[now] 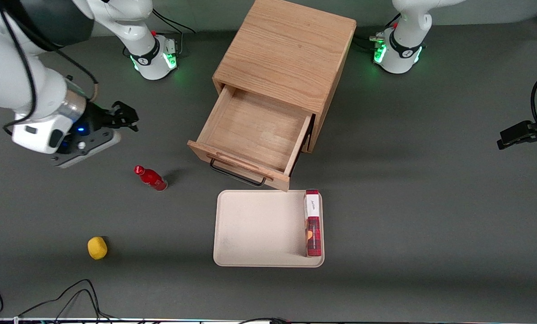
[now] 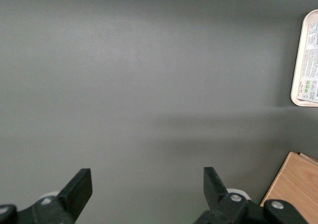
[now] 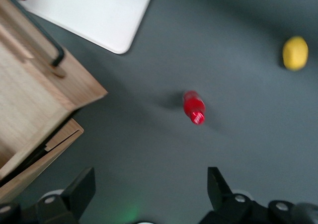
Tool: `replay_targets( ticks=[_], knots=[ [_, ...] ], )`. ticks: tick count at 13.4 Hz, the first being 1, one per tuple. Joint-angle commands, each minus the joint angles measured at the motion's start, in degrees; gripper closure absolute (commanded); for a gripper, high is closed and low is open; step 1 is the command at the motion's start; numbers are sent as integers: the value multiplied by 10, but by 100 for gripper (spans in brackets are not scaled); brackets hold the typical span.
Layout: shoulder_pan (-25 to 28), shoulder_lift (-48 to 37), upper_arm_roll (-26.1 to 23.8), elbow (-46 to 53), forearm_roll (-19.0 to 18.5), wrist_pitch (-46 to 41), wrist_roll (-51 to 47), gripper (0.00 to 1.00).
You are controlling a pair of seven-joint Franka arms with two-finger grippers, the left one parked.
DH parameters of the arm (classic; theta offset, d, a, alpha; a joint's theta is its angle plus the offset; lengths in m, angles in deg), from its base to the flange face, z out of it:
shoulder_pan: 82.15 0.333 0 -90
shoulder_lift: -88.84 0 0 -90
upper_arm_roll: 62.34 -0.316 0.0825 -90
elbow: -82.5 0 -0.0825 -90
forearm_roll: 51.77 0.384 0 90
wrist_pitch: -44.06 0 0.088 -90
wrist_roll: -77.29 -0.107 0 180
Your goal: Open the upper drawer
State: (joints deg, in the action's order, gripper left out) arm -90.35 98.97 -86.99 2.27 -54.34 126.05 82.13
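Front view: upper drawer [image 1: 254, 135] open, pincer [image 1: 125, 118] apart, spread.

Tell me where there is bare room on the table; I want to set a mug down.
Bare table lies between the lemon and the tray, and toward the parked arm's end. It is crowded where the pulled-out upper drawer meets the tray, with the box. The hand, open, hovers above the bottle.
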Motion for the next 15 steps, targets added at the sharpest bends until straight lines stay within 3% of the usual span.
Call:
replay_targets(
  ticks=[1,4,7,10,15],
  knots=[
    [-63,-61,-6,-59,1,-4,-28,0],
    [-106,-86,-2,-75,0,-5,-31,0],
    [-155,-84,-1,-74,19,-4,-110,0],
    [-152,-69,-6,-63,19,-2,-190,0],
    [-153,-71,-7,-54,38,12,-183,0]
  ],
)
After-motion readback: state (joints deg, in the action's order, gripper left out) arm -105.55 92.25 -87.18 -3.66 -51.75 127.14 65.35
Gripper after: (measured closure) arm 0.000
